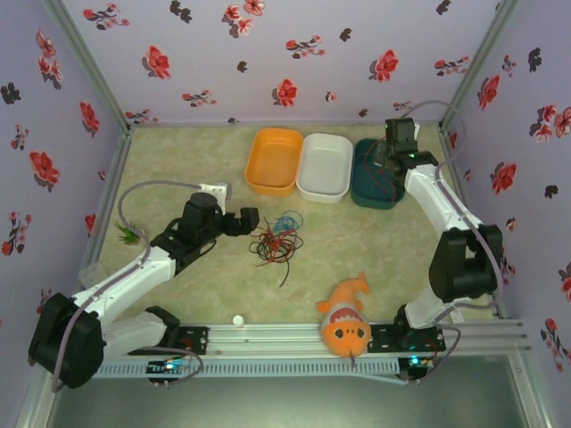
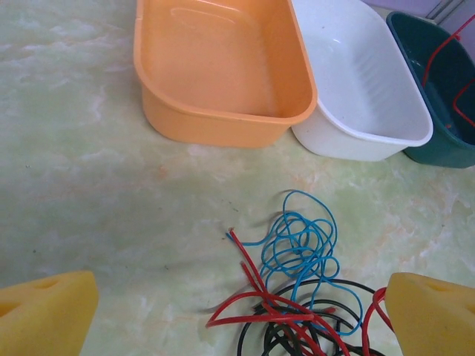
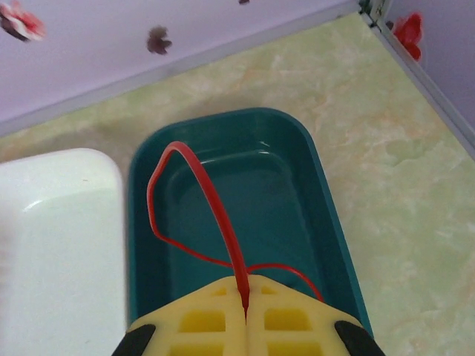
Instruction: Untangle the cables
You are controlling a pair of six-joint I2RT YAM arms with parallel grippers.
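**A:** Where do things stand?

**B:** Your right pincer point(image 3: 245, 300) is clamped shut on one red cable point(image 3: 211, 200), dangling it over the teal tray point(image 3: 286, 222), with that arm stretched to the far side. The other cables point(image 1: 277, 241) lie knotted mid-desk point(image 1: 357, 241), just ahead of your left pincer point(image 2: 237, 315), which gapes wide and holds nothing.

**A:** The risk?

**B:** Release carelessly and the springy loop may flop over the rim. On the left, arm low and angled forward, you could pinch several strands and drag the whole knot.
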